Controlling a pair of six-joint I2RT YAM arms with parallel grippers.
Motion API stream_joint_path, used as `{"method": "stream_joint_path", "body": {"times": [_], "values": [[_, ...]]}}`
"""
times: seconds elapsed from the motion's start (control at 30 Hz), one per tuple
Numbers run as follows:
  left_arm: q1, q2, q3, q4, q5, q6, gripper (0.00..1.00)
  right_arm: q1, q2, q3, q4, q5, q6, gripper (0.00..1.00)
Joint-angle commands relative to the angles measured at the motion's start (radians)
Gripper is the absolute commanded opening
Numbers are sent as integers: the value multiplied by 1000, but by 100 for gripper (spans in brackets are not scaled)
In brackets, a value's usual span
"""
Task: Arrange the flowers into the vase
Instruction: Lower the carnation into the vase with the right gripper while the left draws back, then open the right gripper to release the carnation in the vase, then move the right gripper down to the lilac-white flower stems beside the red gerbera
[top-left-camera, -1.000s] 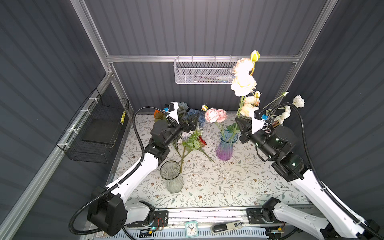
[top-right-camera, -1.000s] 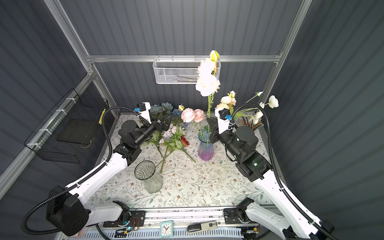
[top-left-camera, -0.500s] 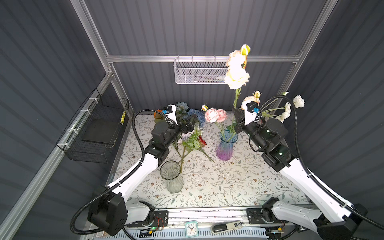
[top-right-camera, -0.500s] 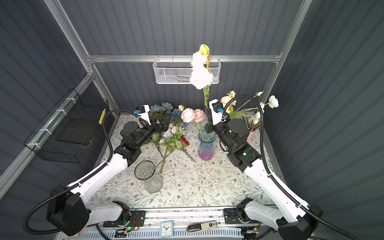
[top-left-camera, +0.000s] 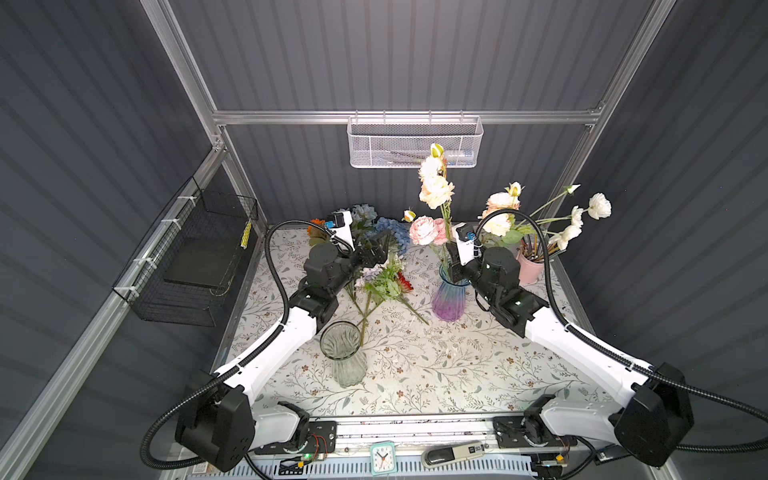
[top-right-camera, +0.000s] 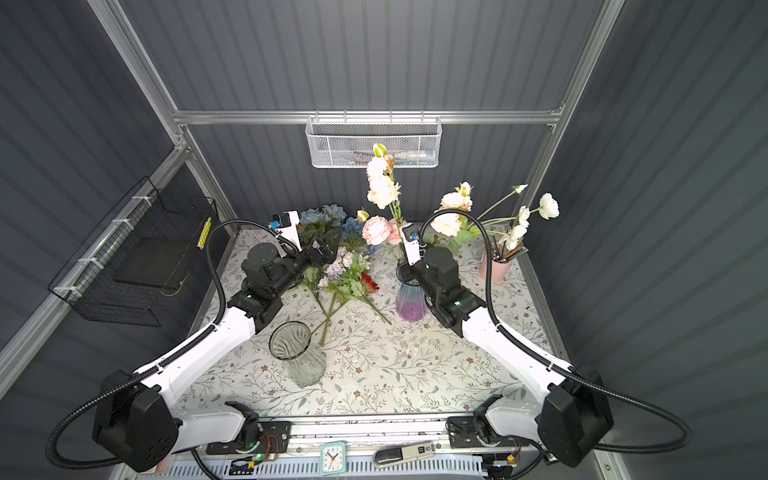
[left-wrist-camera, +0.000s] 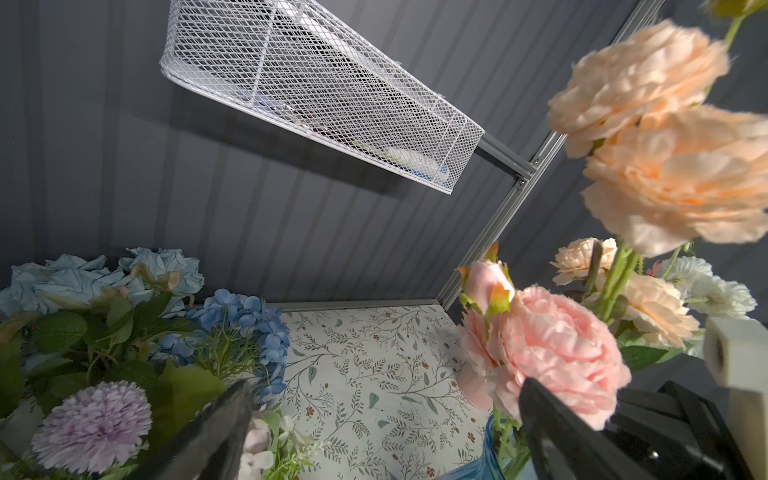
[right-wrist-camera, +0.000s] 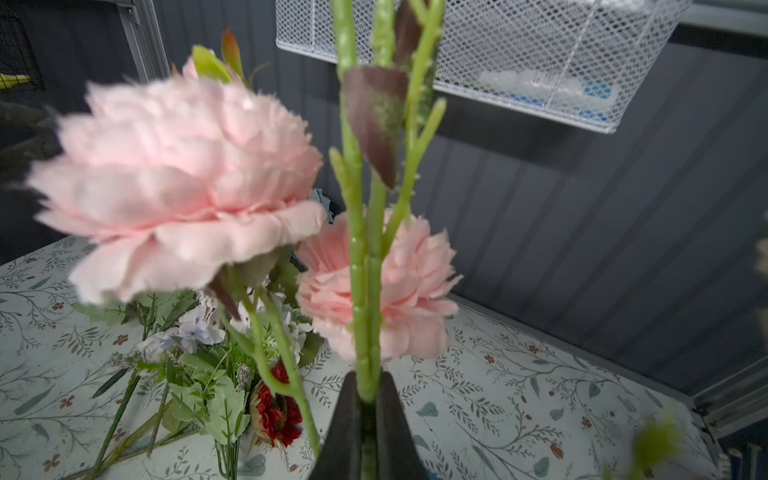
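- Closest to you, lower middle of a top view: the clear ribbed glass vase (top-left-camera: 340, 347) stands empty on the leaf-print tablecloth (top-left-camera: 436, 365).
- Just behind it, the loose bunch of lilac, white and red flowers (top-left-camera: 384, 282) lies flat. The stems fan toward that vase, so they're easy to pinch.
- Your left gripper (left-wrist-camera: 384, 384) hangs over the bunch's heads with its jaws spread wide and nothing in them. Looks staged for the next pick.
- Centre right sits the blue-to-purple glass vase (top-left-camera: 449, 297), with a pink peony (top-left-camera: 422, 230) in it.
- Your right gripper (right-wrist-camera: 365, 388) is pinched tight low on the green stem of the tall peach rose spray (top-left-camera: 434, 191), right at that vase's mouth. It's held low and upright, I'd guess so the stem drops straight in. Can't tell how deep it sits.
- Furthest back: blue hydrangeas (top-left-camera: 390, 232) by the wall, a pink cup (top-left-camera: 530, 268) at right, and a white mesh basket (top-left-camera: 413, 143) up top.
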Motion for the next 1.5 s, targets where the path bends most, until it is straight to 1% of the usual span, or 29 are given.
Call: {"method": "stream_joint_path", "body": {"times": [0.0,0.13,0.27,0.3,0.4,0.47,0.67,0.83,0.9,0.93,1.0,1.17,1.27,1.37,1.47], "values": [[-2,2,-1,4,-13,19,100,-3,1,-24,23,45,48,0],[-2,-7,-1,1,-21,30,100,-3,2,-56,15,60,74,0],[4,-32,3,-21,-63,61,100,-4,4,-71,-11,64,88,0],[11,-37,3,-27,-71,65,100,-4,4,-71,-19,64,90,2],[38,-47,5,-37,-74,58,100,-3,6,-64,-49,67,87,10],[58,-49,5,-43,-69,46,100,-4,4,-55,-73,71,86,20],[142,-37,-12,-24,-18,-44,100,-1,-51,-3,-200,29,94,42],[190,-19,-27,5,8,-103,100,15,-120,56,-347,-8,100,52],[210,-14,-33,12,15,-122,100,36,-134,83,-405,-12,93,53],[222,-11,-37,15,18,-135,100,51,-174,97,-431,-8,87,53],[248,-6,-48,22,23,-162,100,91,-199,119,-471,7,73,53],[313,0,-86,35,34,-247,100,212,-223,156,-500,22,57,53],[345,2,-116,41,46,-289,100,286,-196,166,-488,4,64,53],[365,6,-136,30,61,-302,100,332,-147,171,-471,-27,86,53],[377,14,-134,-17,82,-285,100,361,-43,174,-458,-53,109,53]]}}
